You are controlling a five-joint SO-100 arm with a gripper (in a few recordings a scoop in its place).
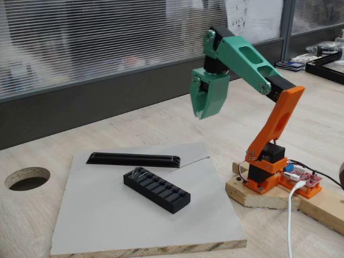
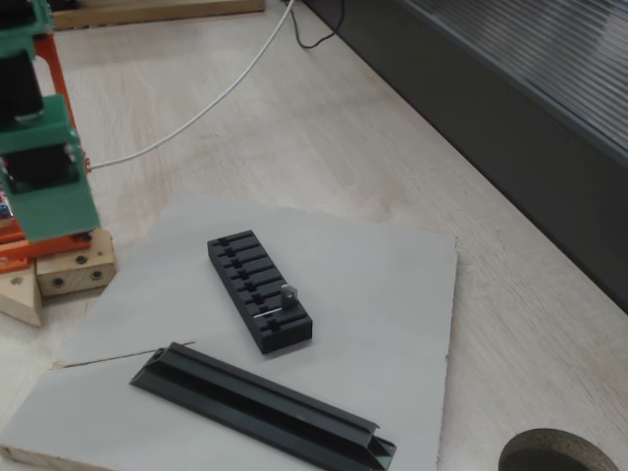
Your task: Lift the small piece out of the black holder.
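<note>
Up above the grey board [image 1: 107, 215], well clear of everything, the gripper [image 1: 203, 114] is held with its fingers together, nothing grasped; the small piece [image 2: 288, 291] is seated in the black holder [image 2: 257, 290].

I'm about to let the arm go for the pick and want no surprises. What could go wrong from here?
1. The small piece is tiny next to the gripper, so the fingers may miss it or knock it away.
2. It stands near one end of the black holder, which lies loose on the grey board; a push could shift the block.
3. The black rail lies close by and could catch a finger on the way down.
</note>
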